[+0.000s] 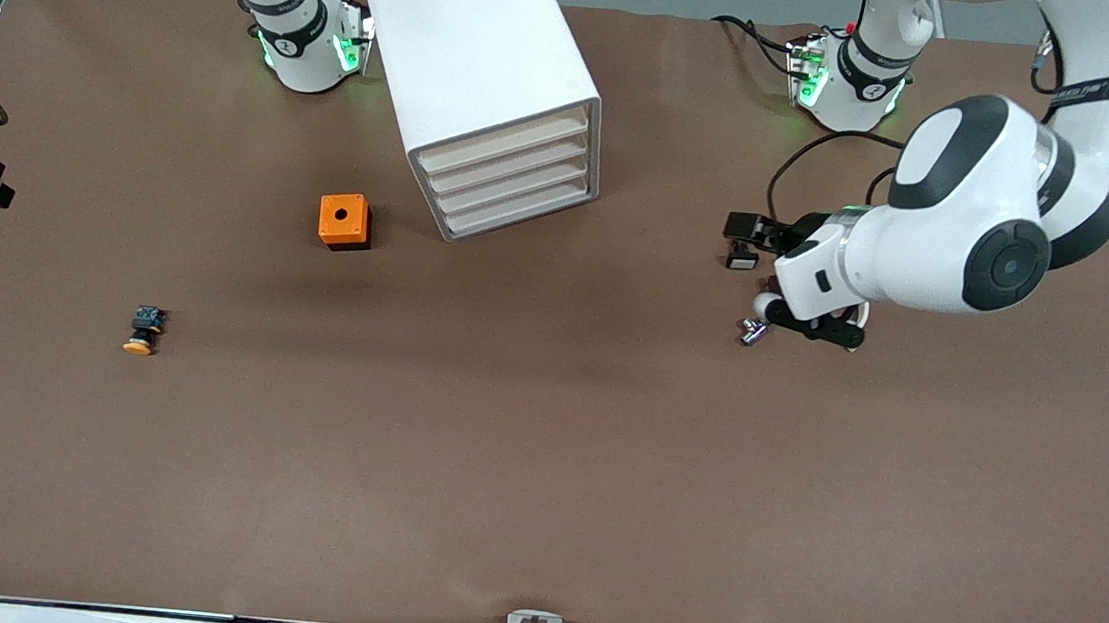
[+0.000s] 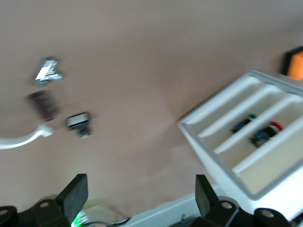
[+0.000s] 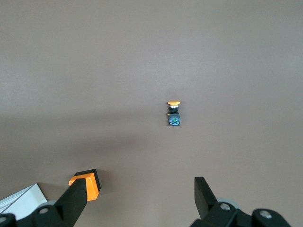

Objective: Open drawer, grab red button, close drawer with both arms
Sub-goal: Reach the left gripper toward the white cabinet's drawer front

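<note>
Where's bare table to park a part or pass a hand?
Widest: the table strip nearer the camera than the yellow-capped button and orange cube. Also between the cabinet and the left claw. Crowded: small parts by that open claw. Right claw, open, hangs over the table near the button.

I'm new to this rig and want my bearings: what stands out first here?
The white cabinet with four stacked compartments stands between the arms' bases, all of them open. The left arm's big white elbow dominates its end of the table, the left gripper open above small parts on the table. An orange cube sits beside the cabinet, a yellow-capped button nearer the camera.
</note>
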`<state>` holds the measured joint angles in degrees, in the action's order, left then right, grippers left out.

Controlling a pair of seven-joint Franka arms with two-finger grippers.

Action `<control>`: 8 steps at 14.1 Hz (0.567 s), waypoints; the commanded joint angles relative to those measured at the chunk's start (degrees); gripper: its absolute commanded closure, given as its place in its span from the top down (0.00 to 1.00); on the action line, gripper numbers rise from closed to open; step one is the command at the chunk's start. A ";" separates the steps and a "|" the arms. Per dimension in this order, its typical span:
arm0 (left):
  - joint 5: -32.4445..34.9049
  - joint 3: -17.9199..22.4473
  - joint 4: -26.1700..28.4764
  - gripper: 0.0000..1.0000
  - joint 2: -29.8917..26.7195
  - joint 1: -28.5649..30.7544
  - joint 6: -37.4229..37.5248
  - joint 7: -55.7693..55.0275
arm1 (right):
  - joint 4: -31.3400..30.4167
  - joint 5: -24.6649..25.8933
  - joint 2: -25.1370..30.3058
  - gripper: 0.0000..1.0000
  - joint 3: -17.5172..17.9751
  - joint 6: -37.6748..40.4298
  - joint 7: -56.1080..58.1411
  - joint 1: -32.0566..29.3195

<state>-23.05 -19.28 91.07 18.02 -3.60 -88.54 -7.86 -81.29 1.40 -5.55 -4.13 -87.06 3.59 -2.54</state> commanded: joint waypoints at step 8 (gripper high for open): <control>-23.50 -1.29 11.75 1.00 7.01 -0.88 -17.18 27.88 | -0.01 -0.17 -0.16 1.00 0.61 0.05 -0.60 0.25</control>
<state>-42.39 -19.91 101.61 23.92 -3.97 -103.17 15.85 -81.34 1.37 -5.62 -3.83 -87.06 3.59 -2.50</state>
